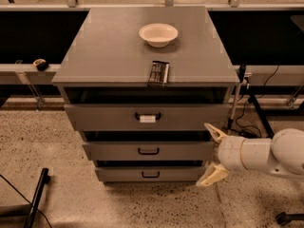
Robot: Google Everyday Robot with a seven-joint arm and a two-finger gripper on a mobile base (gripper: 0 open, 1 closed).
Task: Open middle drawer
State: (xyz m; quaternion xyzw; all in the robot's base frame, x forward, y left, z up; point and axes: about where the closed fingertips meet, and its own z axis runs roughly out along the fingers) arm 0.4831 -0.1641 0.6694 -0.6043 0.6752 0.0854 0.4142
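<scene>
The grey cabinet (pixel 142 56) has three drawers. The middle drawer (pixel 118 151) is a wide grey front with a small plain black loop handle (pixel 148 151), and it looks shut. The top drawer (pixel 104 117) carries a white label at its handle. The lowest drawer (pixel 118 174) is the smallest. My gripper (pixel 212 155) comes in from the right on a white arm, at the right end of the middle drawer's front. Its two cream fingers (pixel 214 132) are spread wide apart and hold nothing.
A cream bowl (pixel 158 33) and a dark packet (pixel 158 73) lie on the cabinet top. A stand and cables (pixel 240 103) are to the right of the cabinet. A black bar (pixel 35 198) lies on the speckled floor at lower left.
</scene>
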